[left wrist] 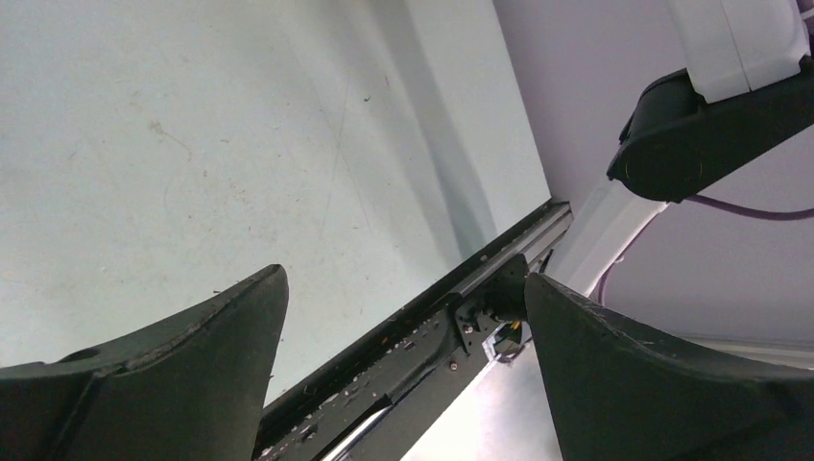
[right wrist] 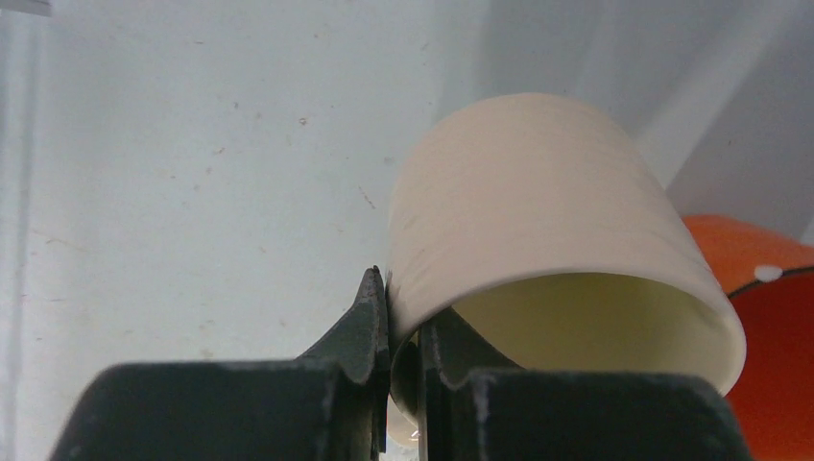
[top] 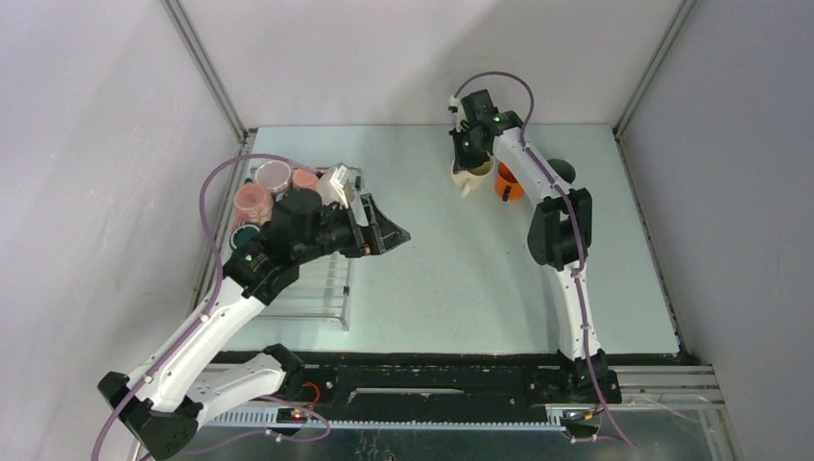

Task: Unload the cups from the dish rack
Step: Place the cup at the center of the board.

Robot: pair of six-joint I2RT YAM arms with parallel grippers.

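Cream cup (right wrist: 538, 211) is being pinched by its wall in the right gripper (right wrist: 398, 317), just beside the orange cup (top: 508, 185); the left gripper (left wrist: 405, 280), spread and empty, is hovering nearer the dish rack (top: 322, 300).

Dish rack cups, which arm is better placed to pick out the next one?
Left. The left gripper is open and empty beside the dish rack and its cups; the right gripper is shut on a cream cup across the table.

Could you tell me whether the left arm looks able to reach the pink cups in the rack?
Probably yes: the left tool is open and empty, beside the pink cups, though pointing away from them.
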